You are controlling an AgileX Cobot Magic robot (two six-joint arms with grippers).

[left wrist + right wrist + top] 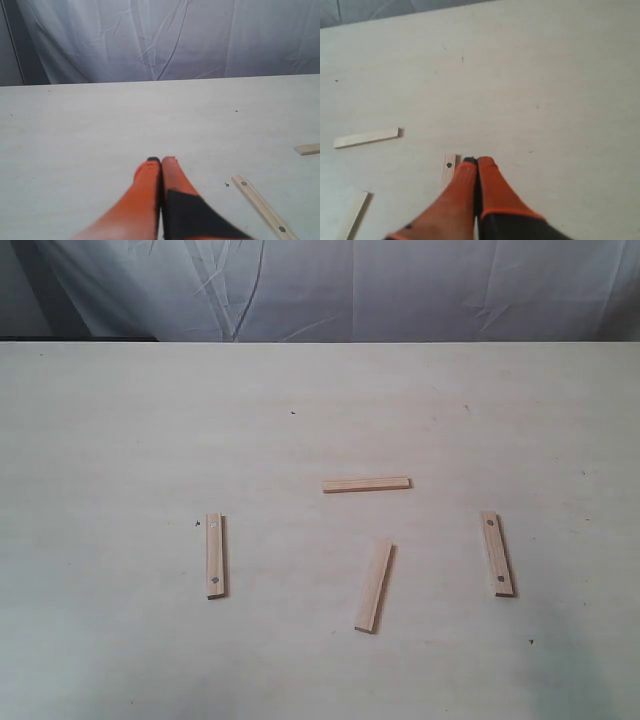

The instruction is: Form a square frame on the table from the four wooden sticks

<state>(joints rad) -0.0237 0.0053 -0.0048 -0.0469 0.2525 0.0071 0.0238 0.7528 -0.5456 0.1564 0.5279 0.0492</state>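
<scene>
Pinching nothing, left claw (pixel 161 161) and right claw (pixel 478 161) both clenched tight above the table (pixel 100 125).

At the back of the scene we see a pale sheet (pixel 350 290) hung as a backdrop. It is white with a faint bluish-grey cast and fills the far side of the exterior view from edge to edge. It is not smooth: long creases (pixel 252 285) run down and across it, some fanning out from one point. Along its foot on the left lies a thin dark strip (pixel 75 338). In the left wrist view we find the same sheet, wrinkled, with a darker shadowed band (pixel 27 45) at one side. The right wrist view shows only a grey sliver (pixel 365 10) of it, and we cannot tell more there.
</scene>
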